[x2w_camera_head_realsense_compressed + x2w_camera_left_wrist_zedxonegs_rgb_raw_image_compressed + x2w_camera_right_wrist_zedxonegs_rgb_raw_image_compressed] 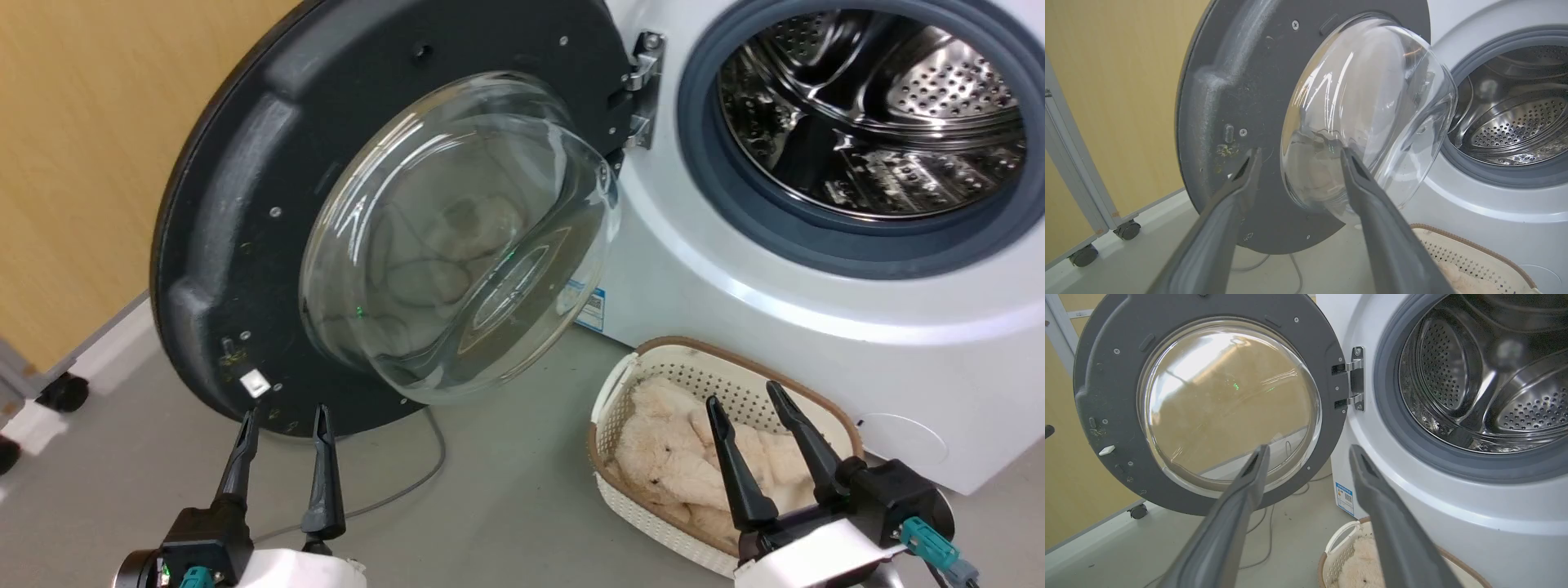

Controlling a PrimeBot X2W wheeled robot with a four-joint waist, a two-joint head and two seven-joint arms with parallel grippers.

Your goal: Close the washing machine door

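Head: door wide open, left of washer; left gripper near its lower edge, right gripper over basket, both spread, empty. Left wrist: looks rigid, heavy; glass slippery. Right wrist: push black frame opposite hinge.

Left of washing machine, washing machine door stands open; basket on floor before machine; soft toy in basket.

Washing machine door open (jaws apart)
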